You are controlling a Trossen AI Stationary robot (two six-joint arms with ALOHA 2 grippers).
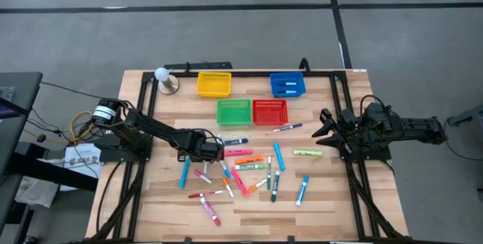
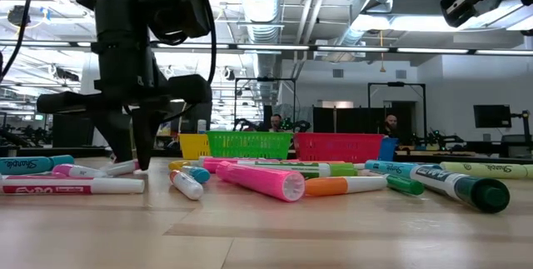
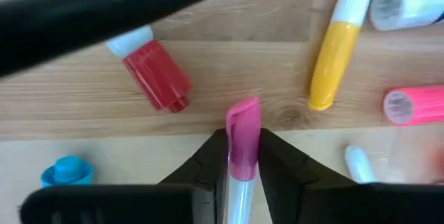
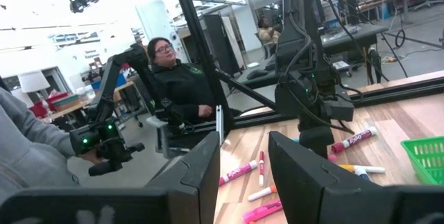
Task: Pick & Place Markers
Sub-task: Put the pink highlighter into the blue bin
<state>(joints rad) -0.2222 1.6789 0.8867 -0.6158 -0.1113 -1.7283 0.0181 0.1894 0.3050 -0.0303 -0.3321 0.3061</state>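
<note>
One camera looks straight down on the desk [image 1: 249, 199]; another sits level with its top; both share the scattered markers [image 1: 241, 170].

Left hand [image 3: 243, 156] clamped; right hand [image 4: 244, 156] apart.

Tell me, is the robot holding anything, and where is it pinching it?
Yes. The left gripper pinches a pink-capped marker at its cap end. The right gripper holds nothing.
</note>
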